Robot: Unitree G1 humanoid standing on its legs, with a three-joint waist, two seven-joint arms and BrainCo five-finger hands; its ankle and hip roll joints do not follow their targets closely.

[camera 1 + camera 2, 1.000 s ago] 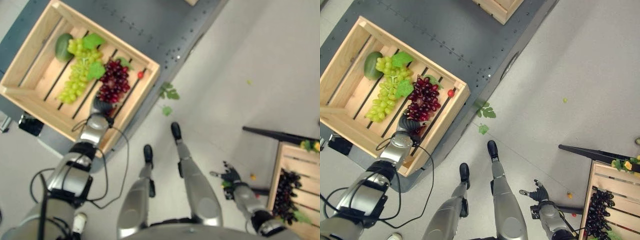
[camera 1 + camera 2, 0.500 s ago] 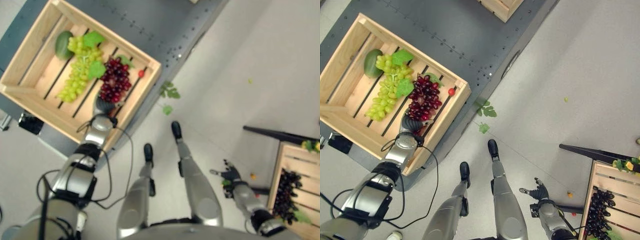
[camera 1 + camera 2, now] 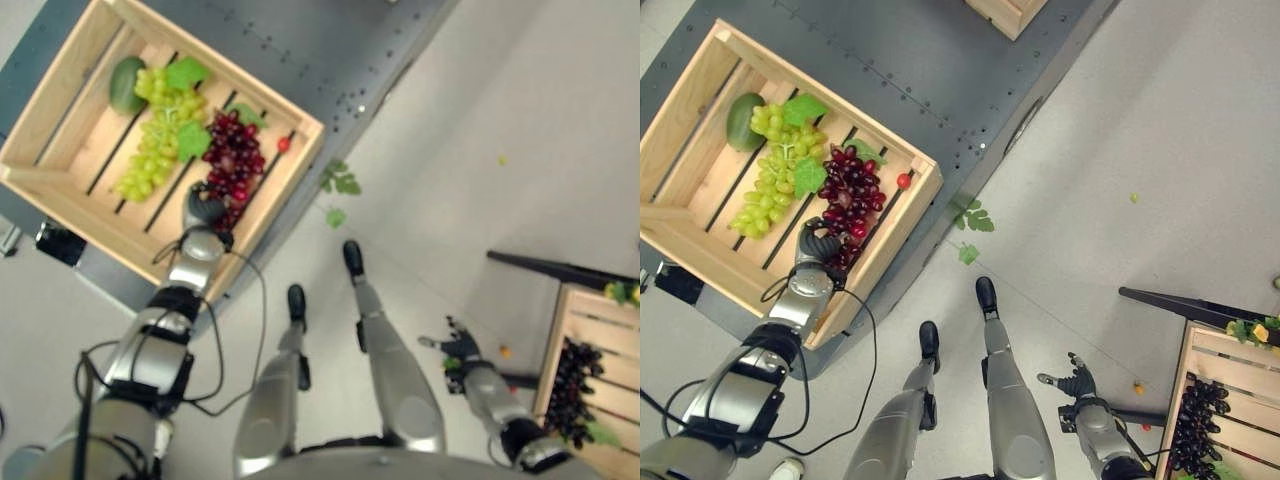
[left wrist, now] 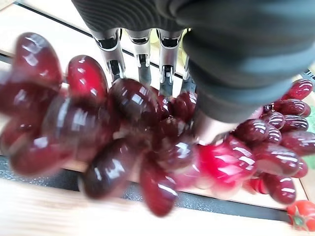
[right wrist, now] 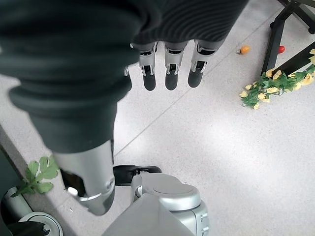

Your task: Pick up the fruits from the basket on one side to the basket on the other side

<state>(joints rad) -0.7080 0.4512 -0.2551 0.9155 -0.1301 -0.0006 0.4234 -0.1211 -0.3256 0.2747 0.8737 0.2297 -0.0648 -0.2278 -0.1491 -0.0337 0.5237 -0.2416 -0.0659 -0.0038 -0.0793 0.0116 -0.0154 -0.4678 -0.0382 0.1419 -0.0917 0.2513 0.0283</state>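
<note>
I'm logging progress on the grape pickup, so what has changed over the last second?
The left hand is closing on the near end of the red grapes, which now sit pulled slightly toward it in the crate; its fingers curl behind the bunch. The green grapes, the melon and the idle right hand stayed put.

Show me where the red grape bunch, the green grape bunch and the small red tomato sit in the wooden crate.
red grape bunch (image 3: 848, 200), right eye view, middle of the cluster.
green grape bunch (image 3: 775, 175), right eye view, centre of the bunch below its upper leaf.
small red tomato (image 3: 903, 181), right eye view, middle of the fruit, near the crate's wall.
</note>
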